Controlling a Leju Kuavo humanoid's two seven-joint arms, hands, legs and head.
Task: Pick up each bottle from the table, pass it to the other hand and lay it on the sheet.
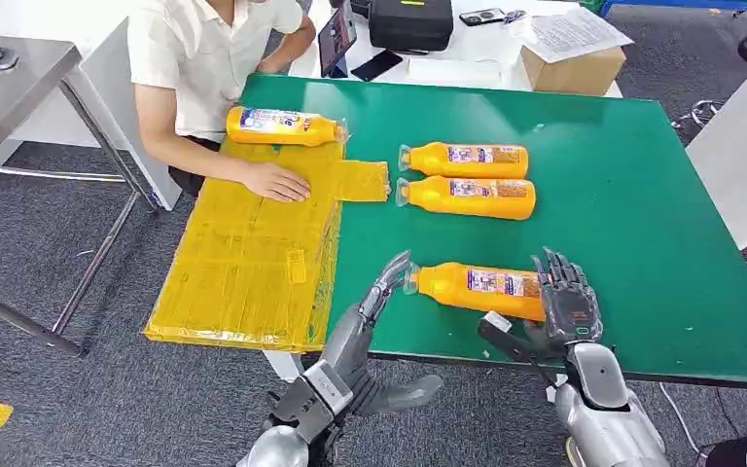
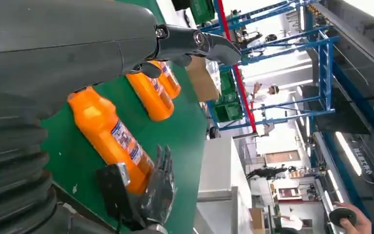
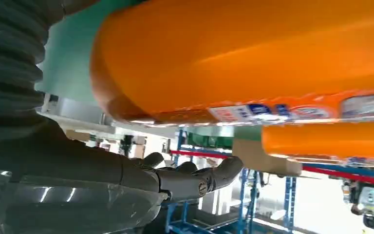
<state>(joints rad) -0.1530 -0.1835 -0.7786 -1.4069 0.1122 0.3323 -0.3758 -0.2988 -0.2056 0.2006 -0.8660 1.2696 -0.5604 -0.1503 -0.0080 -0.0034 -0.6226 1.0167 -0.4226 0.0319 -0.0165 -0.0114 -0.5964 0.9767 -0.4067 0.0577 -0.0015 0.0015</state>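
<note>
Cradling the base of the nearest bottle (image 1: 477, 286) lying at the table's (image 1: 632, 195) front edge, the right hand (image 1: 566, 309) risks rolling it off while the open left hand (image 1: 386, 282) waits at its cap.

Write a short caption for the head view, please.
Right hand at the base of a bottle on the green table; left hand open near its cap.
</note>
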